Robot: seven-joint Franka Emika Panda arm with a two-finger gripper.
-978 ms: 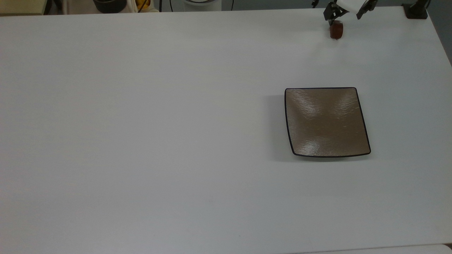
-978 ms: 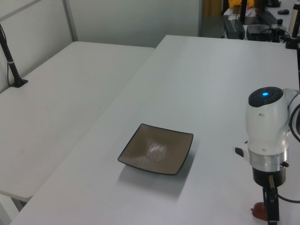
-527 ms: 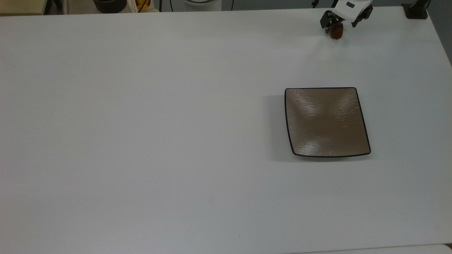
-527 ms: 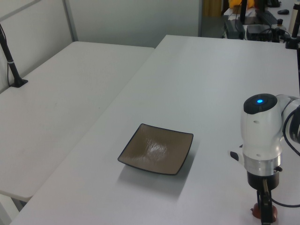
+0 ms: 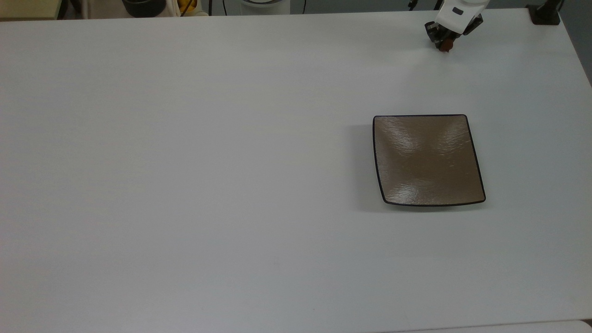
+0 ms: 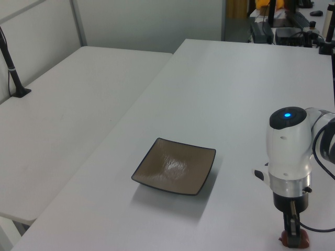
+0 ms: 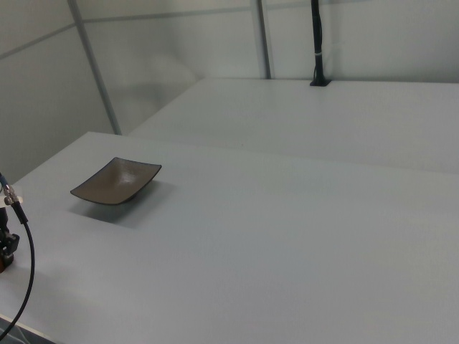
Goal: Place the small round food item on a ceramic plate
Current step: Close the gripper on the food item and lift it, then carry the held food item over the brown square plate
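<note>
With the jaws (image 6: 293,236) astride the small round food item (image 6: 294,239) at the worktop's (image 5: 231,185) edge, grip unclear, a glancing pinch could roll it off, far from the ceramic plate (image 5: 428,159).

bare white table (image 5: 231,162) between claw (image 5: 445,40) and ceramic plate (image 5: 428,159), nothing between

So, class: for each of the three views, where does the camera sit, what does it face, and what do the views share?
Top view: overhead, straight down on the white table; gripper over the food item.
Left view: raised, oblique, facing the arm's white wrist.
Right view: raised, near the table's corner, facing across; a black cable at its left.
All share the ceramic plate.
</note>
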